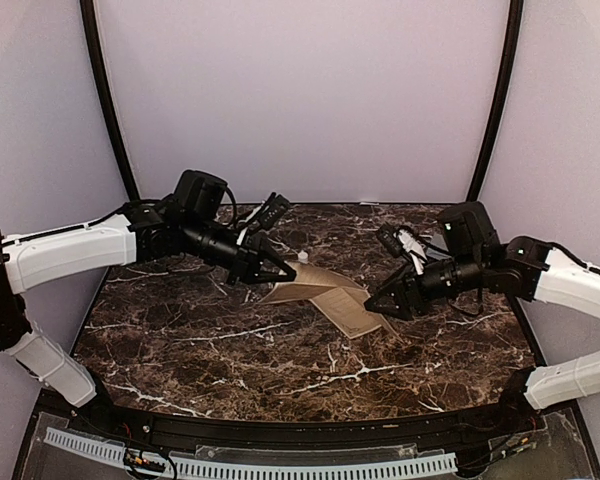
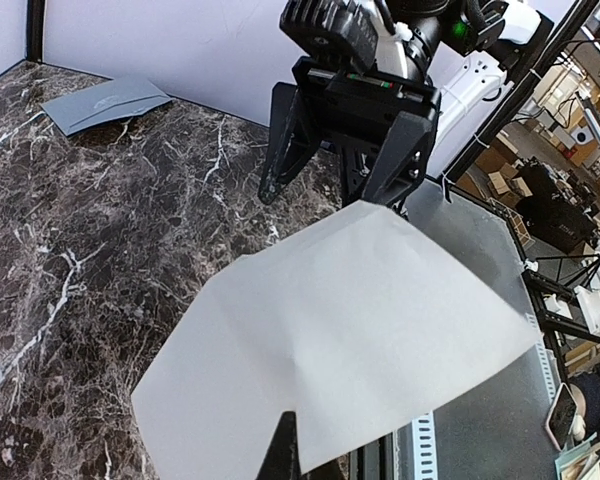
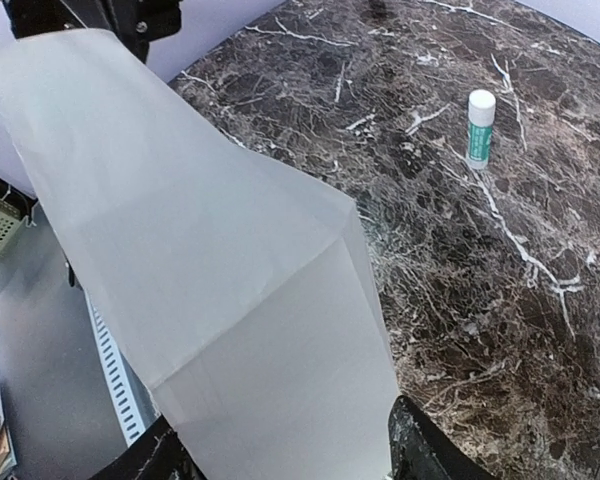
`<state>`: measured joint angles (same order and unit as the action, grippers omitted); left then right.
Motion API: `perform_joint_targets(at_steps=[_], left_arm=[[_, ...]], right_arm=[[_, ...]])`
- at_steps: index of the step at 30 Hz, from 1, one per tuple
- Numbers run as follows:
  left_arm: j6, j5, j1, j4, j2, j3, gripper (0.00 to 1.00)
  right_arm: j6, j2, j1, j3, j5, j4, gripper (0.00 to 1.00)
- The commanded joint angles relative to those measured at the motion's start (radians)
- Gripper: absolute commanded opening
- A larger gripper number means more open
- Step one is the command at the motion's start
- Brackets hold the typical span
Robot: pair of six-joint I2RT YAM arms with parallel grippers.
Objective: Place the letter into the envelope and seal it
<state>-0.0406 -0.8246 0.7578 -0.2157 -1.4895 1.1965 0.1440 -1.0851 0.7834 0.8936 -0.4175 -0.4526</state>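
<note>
While the left end effector [image 1: 276, 271] pinches one edge of the letter [image 1: 325, 295], the right end effector [image 1: 380, 303] stands spread at the opposite corner.
We see the envelope [image 2: 105, 103] lying flat in the upper left of the left wrist view, well apart. Bare worktop [image 1: 230, 350] runs to the near edge, and a glue stick [image 3: 480, 128] stands alone.

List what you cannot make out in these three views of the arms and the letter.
- Print on the letter: both wrist views show only a blank side; too small in the top view.
- One finger of the left gripper: hidden by the letter in the left wrist view.
- Flap and emblem of the envelope: too small in the left wrist view; unseen elsewhere.
- Label of the glue stick: too small in the right wrist view.
</note>
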Motion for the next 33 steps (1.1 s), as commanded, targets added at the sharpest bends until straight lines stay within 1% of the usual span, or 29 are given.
perform_joint_targets(at_steps=[1, 2, 6, 8, 11, 12, 14, 16, 22, 23, 25, 29, 30, 32, 33], left_arm=[[0.021, -0.036, 0.005, -0.035, 0.019, 0.050, 0.00], [0.024, -0.034, 0.006, -0.045, 0.015, 0.066, 0.00], [0.068, 0.023, 0.005, -0.115, -0.016, 0.119, 0.00], [0.081, 0.067, 0.005, -0.143, -0.025, 0.138, 0.00], [0.086, 0.116, 0.005, -0.176, -0.034, 0.163, 0.00], [0.083, 0.117, 0.005, -0.185, -0.037, 0.165, 0.00], [0.069, 0.064, 0.004, -0.183, -0.028, 0.162, 0.00], [0.065, 0.029, 0.004, -0.170, -0.015, 0.154, 0.00], [0.049, 0.011, 0.005, -0.191, -0.005, 0.163, 0.00], [0.047, 0.012, 0.005, -0.200, -0.005, 0.164, 0.00], [0.047, 0.016, 0.005, -0.215, -0.005, 0.164, 0.00], [0.013, 0.043, 0.005, -0.239, -0.002, 0.165, 0.00], [0.012, 0.044, 0.005, -0.237, 0.000, 0.161, 0.00], [0.020, 0.038, 0.005, -0.224, 0.011, 0.151, 0.01], [0.030, 0.040, 0.003, -0.211, 0.022, 0.147, 0.12]], right_arm=[[0.019, -0.005, 0.053, -0.025, 0.126, 0.024, 0.62], [0.021, -0.010, 0.069, -0.025, 0.154, 0.028, 0.62], [0.035, -0.001, 0.117, -0.025, 0.227, 0.068, 0.69], [0.045, 0.020, 0.132, -0.024, 0.252, 0.087, 0.74], [0.047, 0.068, 0.142, -0.017, 0.278, 0.100, 0.85], [0.043, 0.079, 0.144, -0.015, 0.279, 0.104, 0.87], [0.034, 0.091, 0.143, -0.013, 0.279, 0.103, 0.89], [0.029, 0.081, 0.143, -0.010, 0.280, 0.090, 0.88], [0.029, 0.026, 0.143, -0.008, 0.301, 0.072, 0.75], [0.027, 0.026, 0.143, -0.011, 0.306, 0.078, 0.70], [0.023, 0.027, 0.143, -0.010, 0.309, 0.085, 0.48], [0.024, 0.028, 0.143, -0.007, 0.290, 0.102, 0.07], [0.025, 0.027, 0.143, -0.008, 0.284, 0.105, 0.00], [0.028, 0.023, 0.143, -0.012, 0.271, 0.118, 0.00], [0.029, 0.026, 0.143, -0.015, 0.265, 0.127, 0.00]])
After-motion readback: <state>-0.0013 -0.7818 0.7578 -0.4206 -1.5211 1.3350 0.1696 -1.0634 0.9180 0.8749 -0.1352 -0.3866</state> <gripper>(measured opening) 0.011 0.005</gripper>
